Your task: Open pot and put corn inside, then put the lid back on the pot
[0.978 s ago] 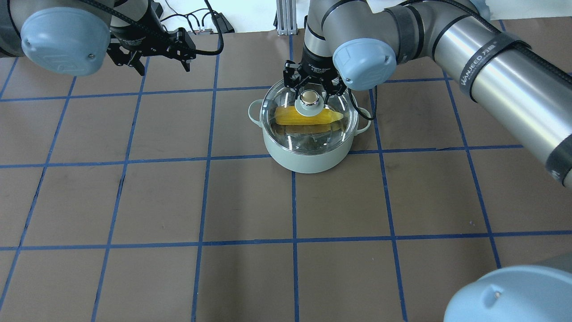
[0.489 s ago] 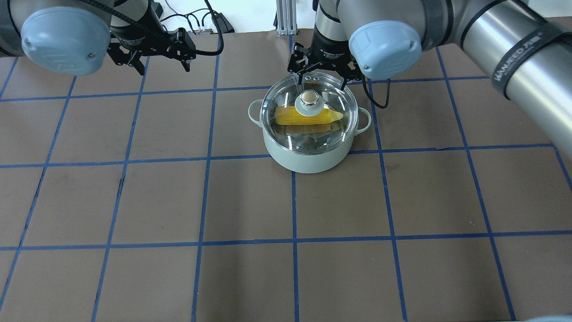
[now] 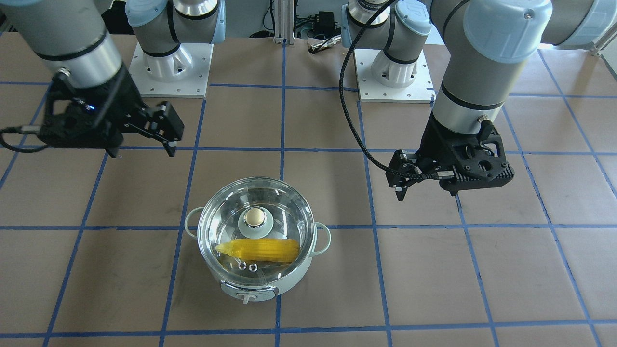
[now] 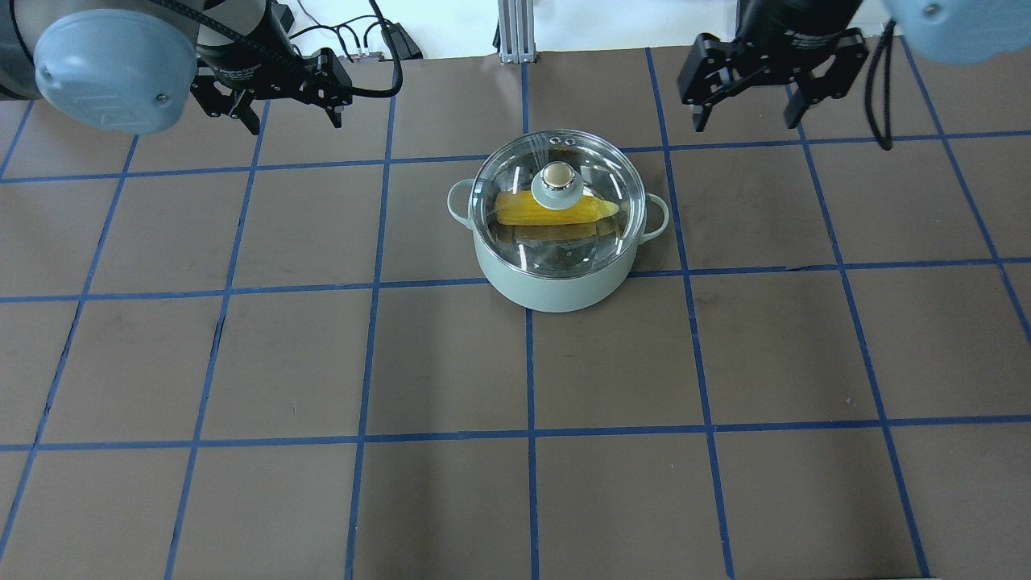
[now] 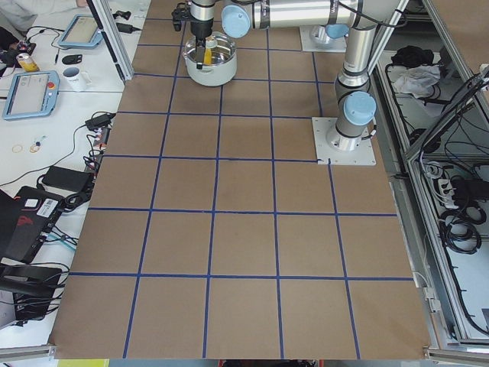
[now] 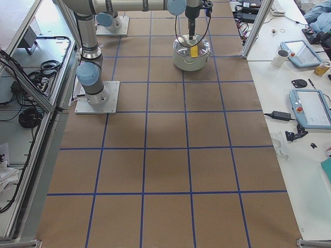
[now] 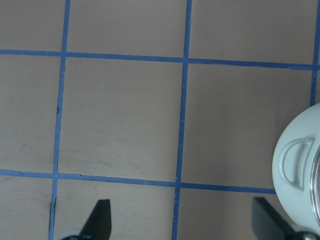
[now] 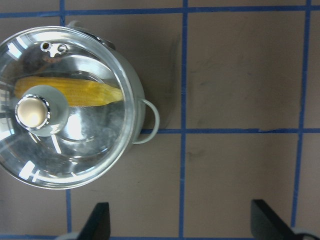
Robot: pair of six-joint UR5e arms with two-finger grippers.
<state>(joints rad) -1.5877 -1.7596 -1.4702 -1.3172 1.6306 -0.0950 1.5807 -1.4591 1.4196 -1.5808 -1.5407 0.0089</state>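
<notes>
The mint-green pot [image 4: 556,282] stands on the table with the glass lid [image 4: 600,181] seated on it. The yellow corn [image 4: 515,211] lies inside, seen through the glass below the beige knob [image 4: 556,175]. My right gripper [image 4: 745,122] is open and empty, raised beyond and to the right of the pot. In the right wrist view the lid [image 8: 85,145], the corn [image 8: 80,92] and the open gripper [image 8: 181,222] show. My left gripper [image 4: 286,121] is open and empty, far to the pot's left. The left wrist view shows the gripper [image 7: 182,222] and a pot handle [image 7: 299,161].
The table is brown with a blue tape grid [image 4: 527,362]. Cables [image 4: 354,36] and an aluminium post [image 4: 511,32] sit at the far edge. The two arm bases [image 3: 171,67] [image 3: 393,67] stand on the robot's side.
My right gripper has drawn away from the lid knob, up and to the right, leaving the lid on the pot. The left arm, pot and corn have not moved.
</notes>
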